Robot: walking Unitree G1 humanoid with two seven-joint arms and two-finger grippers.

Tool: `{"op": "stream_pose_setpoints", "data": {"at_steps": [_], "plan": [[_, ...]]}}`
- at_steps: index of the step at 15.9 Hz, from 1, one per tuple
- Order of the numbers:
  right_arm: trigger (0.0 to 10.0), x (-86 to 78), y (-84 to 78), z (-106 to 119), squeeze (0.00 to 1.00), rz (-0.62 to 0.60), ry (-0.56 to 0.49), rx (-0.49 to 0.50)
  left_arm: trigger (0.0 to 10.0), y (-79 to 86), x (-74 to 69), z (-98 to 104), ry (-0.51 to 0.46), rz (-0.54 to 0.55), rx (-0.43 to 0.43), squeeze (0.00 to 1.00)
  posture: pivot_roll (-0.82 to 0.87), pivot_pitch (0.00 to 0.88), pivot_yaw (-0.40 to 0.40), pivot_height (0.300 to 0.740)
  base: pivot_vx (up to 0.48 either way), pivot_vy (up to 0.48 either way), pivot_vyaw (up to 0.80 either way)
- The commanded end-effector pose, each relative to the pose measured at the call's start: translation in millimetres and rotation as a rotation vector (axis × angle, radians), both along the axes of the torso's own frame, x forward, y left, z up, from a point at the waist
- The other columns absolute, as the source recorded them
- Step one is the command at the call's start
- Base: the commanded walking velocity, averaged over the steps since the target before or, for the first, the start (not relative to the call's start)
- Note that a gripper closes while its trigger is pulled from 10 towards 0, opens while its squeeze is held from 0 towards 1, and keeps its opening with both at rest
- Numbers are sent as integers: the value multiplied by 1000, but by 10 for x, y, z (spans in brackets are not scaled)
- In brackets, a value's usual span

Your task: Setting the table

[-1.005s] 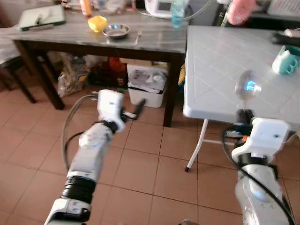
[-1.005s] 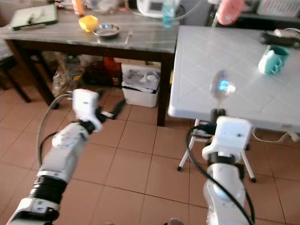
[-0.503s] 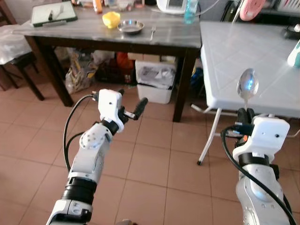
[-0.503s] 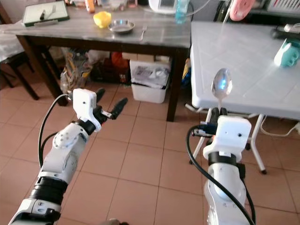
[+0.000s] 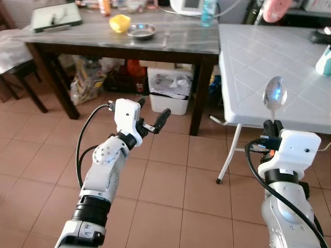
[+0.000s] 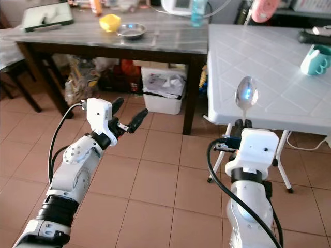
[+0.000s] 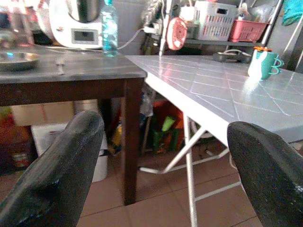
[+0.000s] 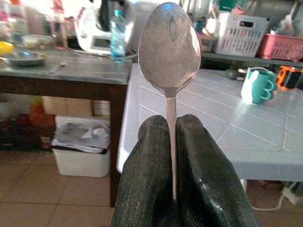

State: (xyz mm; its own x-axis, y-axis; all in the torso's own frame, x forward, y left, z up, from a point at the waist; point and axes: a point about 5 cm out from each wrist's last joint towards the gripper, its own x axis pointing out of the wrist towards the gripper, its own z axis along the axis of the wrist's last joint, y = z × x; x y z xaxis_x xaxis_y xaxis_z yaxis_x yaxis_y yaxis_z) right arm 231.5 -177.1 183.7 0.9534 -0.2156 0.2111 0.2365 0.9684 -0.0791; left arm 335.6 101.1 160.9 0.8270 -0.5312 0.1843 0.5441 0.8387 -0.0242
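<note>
My right gripper [image 5: 272, 125] is shut on a metal spoon [image 5: 273, 95] whose bowl stands upright in front of the white folding table [image 5: 258, 57]. In the right wrist view the spoon [image 8: 169, 42] rises from between the two black fingers [image 8: 147, 179]. My left gripper [image 5: 153, 114] is held out over the tiled floor, open and holding nothing; its fingers [image 7: 57, 170] stand wide apart in the left wrist view. On the dark table [image 5: 77, 36] lie a steel bowl [image 5: 141, 32], a fork [image 5: 166, 37] and a yellow cup [image 5: 120, 22]. A teal mug [image 6: 313, 59] stands on the white table.
Under the dark table stand a white bin [image 5: 169, 92] and bags [image 5: 85, 80]. A green tray [image 5: 56, 15] lies at its left end, a water bottle [image 5: 207, 11] and a white appliance [image 5: 187, 5] at its back. A chair [image 5: 18, 77] is at the far left.
The camera has shifted slightly; both tables sit a little differently in the picture. My left gripper has edged to the right and stays open. The right gripper still holds the spoon upright.
</note>
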Motion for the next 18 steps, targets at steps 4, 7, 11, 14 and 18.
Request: {"op": "stream_pose_setpoints", "data": {"at_steps": [4,7,11,14,18], "plan": [[10000,-6,-19,37,0,-12,-20,-4,10000,-13,-1,29,-9,-16,10,0,29,116,28,740,480,0,0],[10000,-2,-16,36,0,-9,-19,-7,10000,-24,-6,17,-6,-22,11,0,25,112,28,740,480,0,0],[10000,6,-11,33,0,-5,-18,-12,10000,-32,-5,8,-5,-24,13,0,25,108,24,740,480,0,0],[10000,13,-14,31,0,-4,-19,-13,10000,-32,-3,5,-5,-22,18,0,31,103,23,740,480,0,0],[10000,22,-4,27,0,0,-19,-11,10000,-11,7,-23,14,-2,32,0,35,103,27,740,215,0,0]]}}
